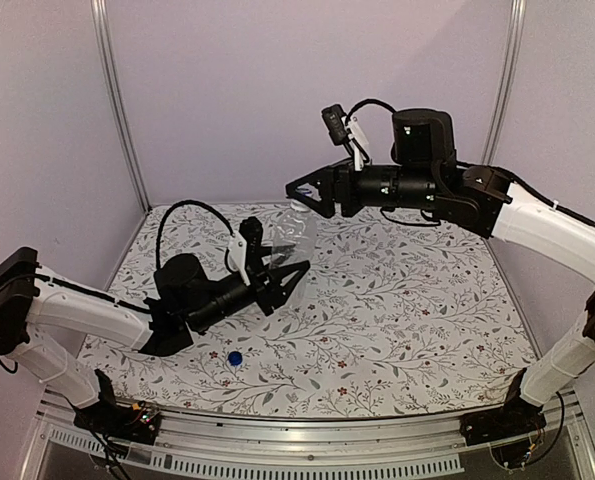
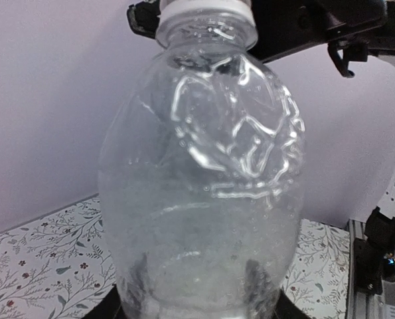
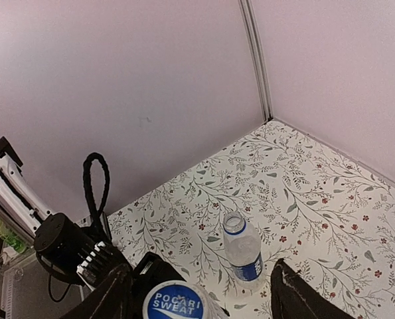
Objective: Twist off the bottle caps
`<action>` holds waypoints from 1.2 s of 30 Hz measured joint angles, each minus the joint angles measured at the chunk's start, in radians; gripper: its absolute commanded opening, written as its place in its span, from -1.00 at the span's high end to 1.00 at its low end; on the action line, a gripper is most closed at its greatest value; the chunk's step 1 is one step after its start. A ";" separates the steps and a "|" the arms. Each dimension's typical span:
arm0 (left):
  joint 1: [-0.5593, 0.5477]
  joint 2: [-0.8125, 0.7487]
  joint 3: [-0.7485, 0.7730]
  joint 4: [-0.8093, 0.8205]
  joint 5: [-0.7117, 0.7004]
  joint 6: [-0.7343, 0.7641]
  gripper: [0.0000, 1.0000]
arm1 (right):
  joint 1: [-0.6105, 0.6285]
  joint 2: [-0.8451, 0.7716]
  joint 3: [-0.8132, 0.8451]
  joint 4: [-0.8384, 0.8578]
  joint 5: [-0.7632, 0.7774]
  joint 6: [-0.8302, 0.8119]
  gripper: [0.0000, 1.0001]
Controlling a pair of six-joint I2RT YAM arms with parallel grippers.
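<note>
**Plain bottle gripped, right fingers wide around its cap**

From the top camera we see the left gripper (image 1: 295, 258) clamped on the lower body of the plain bottle (image 1: 295, 232), holding it above the floral table (image 1: 427, 320). The right gripper (image 1: 305, 198) hangs at the bottle's top. A blue cap (image 1: 235, 358) lies alone on the table near the front edge, well apart from both arms.

In the left wrist view the plain bottle fills the frame, roughly upright. Its white cap (image 2: 207, 5) sits at the very top, with the right arm's black parts just behind it.

In the right wrist view the cap's blue top faces us between the two fingers (image 3: 114, 296), which are spread wide with a gap on either side. Beyond it the labelled bottle (image 3: 242, 256) stands upright on the table, its mouth open.
</note>
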 measured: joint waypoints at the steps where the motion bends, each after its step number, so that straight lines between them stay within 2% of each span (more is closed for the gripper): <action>1: 0.000 0.000 0.000 -0.002 -0.005 0.001 0.06 | 0.002 0.003 0.002 -0.002 0.000 0.001 -0.29; 8: -0.002 0.000 0.001 -0.019 -0.025 0.003 0.06 | 0.007 0.011 0.004 -0.009 -0.005 0.000 -0.03; 14: -0.004 0.000 0.001 -0.024 -0.039 0.006 0.06 | 0.011 0.013 0.004 -0.012 -0.018 0.000 0.00; 20: -0.004 0.000 0.001 -0.026 -0.043 0.007 0.06 | 0.011 0.022 0.004 -0.015 -0.031 0.000 0.15; 28: -0.004 0.000 0.001 -0.028 -0.046 0.011 0.06 | 0.012 0.026 0.004 -0.017 -0.035 -0.002 0.48; 36: -0.006 -0.005 -0.005 -0.024 -0.036 0.017 0.06 | 0.011 0.026 0.004 -0.017 -0.053 -0.035 0.91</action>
